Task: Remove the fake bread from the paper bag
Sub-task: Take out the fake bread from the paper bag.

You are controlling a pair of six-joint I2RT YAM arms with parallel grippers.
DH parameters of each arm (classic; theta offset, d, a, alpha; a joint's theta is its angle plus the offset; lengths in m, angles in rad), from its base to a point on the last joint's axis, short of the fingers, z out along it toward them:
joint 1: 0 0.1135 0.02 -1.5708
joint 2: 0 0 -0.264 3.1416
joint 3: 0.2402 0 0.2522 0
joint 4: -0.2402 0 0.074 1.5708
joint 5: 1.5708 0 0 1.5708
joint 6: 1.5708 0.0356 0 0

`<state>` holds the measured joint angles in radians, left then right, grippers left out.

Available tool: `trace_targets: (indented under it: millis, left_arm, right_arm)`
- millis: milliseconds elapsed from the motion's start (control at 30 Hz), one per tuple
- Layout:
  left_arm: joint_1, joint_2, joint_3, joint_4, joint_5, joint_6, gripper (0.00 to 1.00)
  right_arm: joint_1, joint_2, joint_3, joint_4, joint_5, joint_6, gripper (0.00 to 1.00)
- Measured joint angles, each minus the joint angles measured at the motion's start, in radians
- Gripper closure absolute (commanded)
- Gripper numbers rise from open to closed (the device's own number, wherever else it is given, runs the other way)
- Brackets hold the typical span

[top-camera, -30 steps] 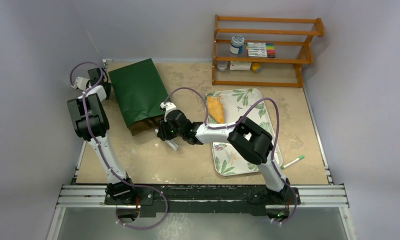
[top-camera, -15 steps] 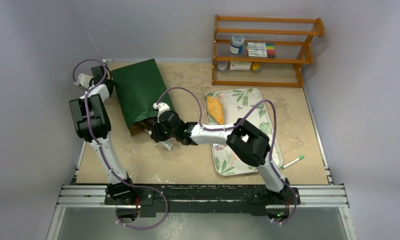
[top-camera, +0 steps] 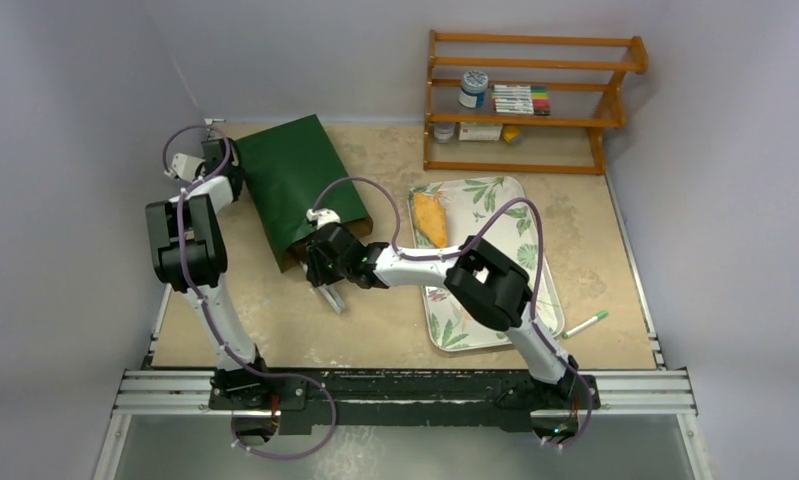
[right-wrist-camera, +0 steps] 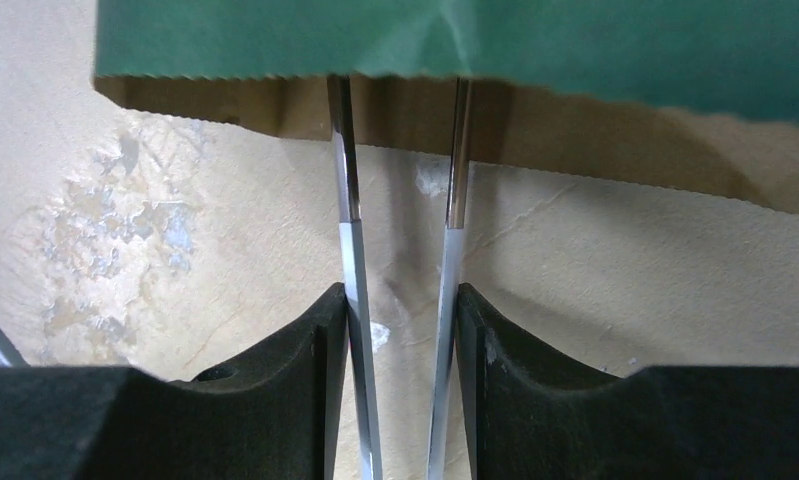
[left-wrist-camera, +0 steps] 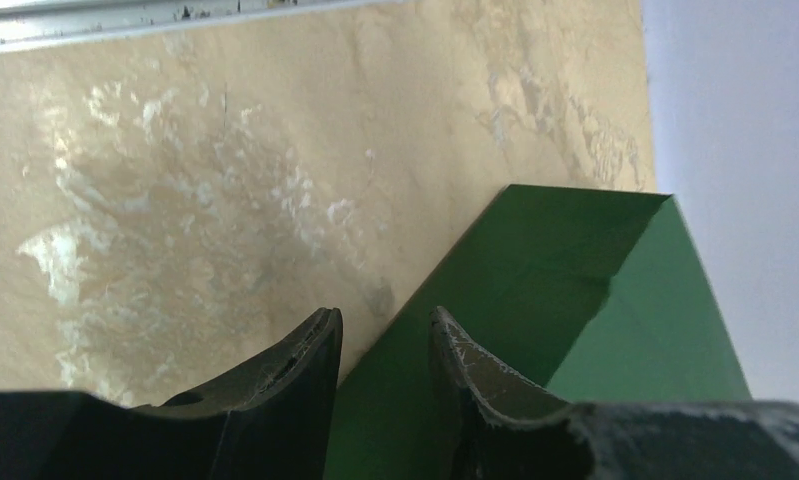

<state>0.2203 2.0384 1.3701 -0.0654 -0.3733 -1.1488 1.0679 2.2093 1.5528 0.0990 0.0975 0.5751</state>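
Note:
The dark green paper bag (top-camera: pixel 300 185) lies flat at the back left, its brown-lined mouth toward the table's middle. My left gripper (top-camera: pixel 233 170) is at its closed far corner; in the left wrist view its jaws (left-wrist-camera: pixel 383 318) straddle the bag's edge (left-wrist-camera: pixel 575 330). My right gripper (top-camera: pixel 320 272) is shut on metal tongs (right-wrist-camera: pixel 347 200), whose two arms reach into the bag's mouth (right-wrist-camera: pixel 395 120). One golden-orange bread loaf (top-camera: pixel 431 218) lies on the leaf-patterned tray (top-camera: pixel 505 210). Any bread inside the bag is hidden.
A wooden shelf (top-camera: pixel 535 100) with a jar, markers and small items stands at the back right. A green pen (top-camera: pixel 585 323) lies on the table right of the tray. The right arm stretches across the tray's left side.
The bag has swung and shifted right with my left gripper at its far corner. My right gripper has barely moved, and the tongs are still at the bag's mouth.

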Motion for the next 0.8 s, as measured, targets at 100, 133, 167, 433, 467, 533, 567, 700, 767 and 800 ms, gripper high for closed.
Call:
trace_targets:
  millis: [100, 133, 167, 433, 467, 533, 567, 700, 767, 800]
  left_arm:
    - [-0.014, -0.008, -0.029, 0.005, -0.002, -0.013, 0.64]
    - [-0.016, -0.01, -0.037, 0.005, -0.002, -0.016, 0.64]
    - [-0.019, -0.013, -0.047, 0.005, -0.002, -0.019, 0.64]
    - [-0.021, -0.052, -0.093, 0.005, -0.002, -0.019, 0.64]
    - [-0.021, -0.055, -0.096, 0.006, -0.002, -0.019, 0.64]
    - [-0.021, -0.061, -0.106, 0.013, -0.002, -0.019, 0.64]
    - [-0.021, -0.064, -0.113, 0.014, -0.002, -0.019, 0.64]
    - [-0.021, -0.067, -0.129, 0.017, -0.001, -0.02, 0.64]
    - [-0.021, -0.068, -0.134, 0.019, -0.001, -0.021, 0.64]
    - [-0.021, -0.068, -0.136, 0.021, -0.001, -0.021, 0.64]
  right_arm:
    - [0.0, 0.013, 0.014, -0.014, 0.014, 0.001, 0.56]
    - [0.0, 0.014, 0.014, -0.017, 0.018, 0.001, 0.57]
    - [-0.001, 0.014, 0.014, -0.021, 0.019, 0.001, 0.56]
    - [-0.017, 0.014, 0.034, -0.065, 0.05, 0.008, 0.56]
    - [-0.019, 0.014, 0.04, -0.072, 0.051, 0.009, 0.56]
    - [-0.022, 0.018, 0.058, -0.091, 0.051, 0.01, 0.56]
    - [-0.022, 0.021, 0.066, -0.096, 0.051, 0.01, 0.56]
    - [-0.023, 0.042, 0.106, -0.11, 0.05, 0.01, 0.55]
    - [-0.024, 0.05, 0.117, -0.116, 0.05, 0.009, 0.55]
    - [-0.025, 0.056, 0.127, -0.119, 0.049, 0.008, 0.55]
